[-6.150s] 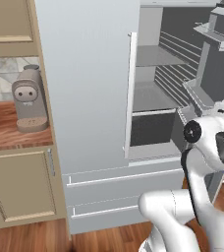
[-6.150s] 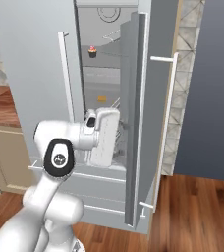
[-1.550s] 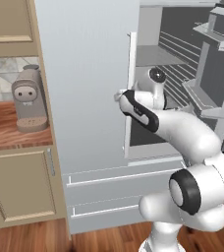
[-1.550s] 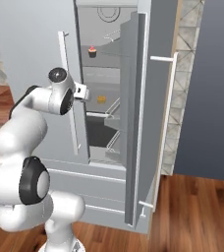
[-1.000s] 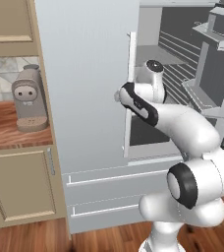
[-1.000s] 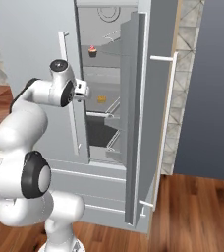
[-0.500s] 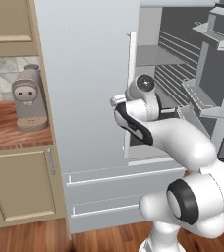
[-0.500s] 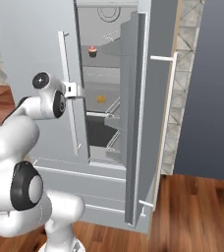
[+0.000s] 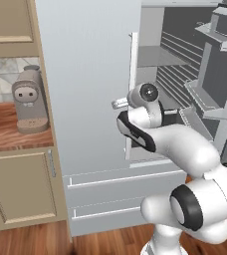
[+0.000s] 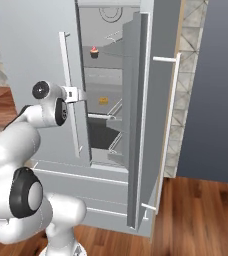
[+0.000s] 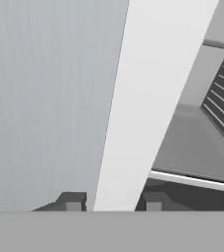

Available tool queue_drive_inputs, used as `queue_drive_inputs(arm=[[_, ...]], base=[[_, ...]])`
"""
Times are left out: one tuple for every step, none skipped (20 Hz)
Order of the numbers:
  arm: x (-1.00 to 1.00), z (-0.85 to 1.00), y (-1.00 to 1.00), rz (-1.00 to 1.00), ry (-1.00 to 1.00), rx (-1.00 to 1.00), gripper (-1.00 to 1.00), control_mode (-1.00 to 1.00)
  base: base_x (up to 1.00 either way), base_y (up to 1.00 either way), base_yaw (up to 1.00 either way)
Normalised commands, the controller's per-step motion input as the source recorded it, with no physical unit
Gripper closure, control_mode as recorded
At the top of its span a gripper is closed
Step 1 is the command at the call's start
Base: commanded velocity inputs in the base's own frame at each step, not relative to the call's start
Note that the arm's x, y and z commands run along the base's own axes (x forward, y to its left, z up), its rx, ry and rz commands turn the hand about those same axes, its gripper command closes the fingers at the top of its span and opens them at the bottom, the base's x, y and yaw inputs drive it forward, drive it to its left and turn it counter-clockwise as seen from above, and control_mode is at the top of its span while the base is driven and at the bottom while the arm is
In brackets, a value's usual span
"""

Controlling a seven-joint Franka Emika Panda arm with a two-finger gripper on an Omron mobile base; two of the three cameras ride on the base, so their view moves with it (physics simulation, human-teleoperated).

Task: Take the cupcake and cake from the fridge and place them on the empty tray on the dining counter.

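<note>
The fridge [image 9: 90, 99] stands with its right door [image 10: 138, 125] swung open and its left door shut. The gripper [image 11: 113, 199] is at the long white bar handle [image 11: 148, 98] of the shut left door; in the hand view the bar passes between the two dark fingertips [image 11: 72, 201], one on each side of it. The fingers are spread about as wide as the bar, but I cannot tell if they press on it or only stand around it. From the right base view the hand [image 10: 76, 95] sits against the same handle [image 10: 70, 95], near its middle height.

Inside the open half, the cupcake [image 10: 93, 51] stands on an upper shelf, dark with a pink-red top. The cake [image 10: 103, 101], a small orange-yellow piece, lies on a lower shelf, to the right of the hand and apart from it. Both are well inside the fridge.

To the left of the fridge, a coffee machine [image 9: 30, 99] stands on a small wooden worktop [image 9: 6, 132], above a beige cabinet door [image 9: 23, 187]. Two drawers [image 9: 120, 191] close the bottom of the fridge.
</note>
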Motion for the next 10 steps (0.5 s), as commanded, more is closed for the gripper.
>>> queue_drive_inputs(arm=[[-0.37, 0.0, 0.0, 0.0, 0.05, 0.0, 1.0, -1.0], [-0.72, 0.0, 0.0, 0.0, 0.03, 0.0, 1.0, -1.0], [-0.86, 0.0, 0.09, 0.0, 0.01, 0.0, 1.0, -1.0], [-0.91, 0.0, 0.19, 0.0, 0.0, 0.0, 1.0, -1.0], [-0.97, 0.0, 0.29, 0.0, 0.0, 0.0, 1.0, -1.0], [-0.96, -0.01, 0.36, 0.0, 0.0, 0.0, 1.0, -1.0], [-0.94, 0.0, 0.36, 0.0, 0.0, 0.0, 1.0, -1.0], [-0.96, 0.0, 0.43, 0.0, 0.0, 0.0, 1.0, -1.0], [-0.94, 0.0, 0.44, 0.0, 0.0, 0.0, 1.0, -1.0], [-0.89, 0.0, 0.45, 0.0, 0.0, 0.0, 1.0, -1.0]], base=[[0.0, 0.0, 0.0], [0.0, 0.0, 0.0], [0.0, 0.0, 0.0], [0.0, 0.0, 0.0], [0.0, 0.0, 0.0], [0.0, 0.0, 0.0], [0.0, 0.0, 0.0], [0.0, 0.0, 0.0], [0.0, 0.0, 0.0], [0.0, 0.0, 0.0]])
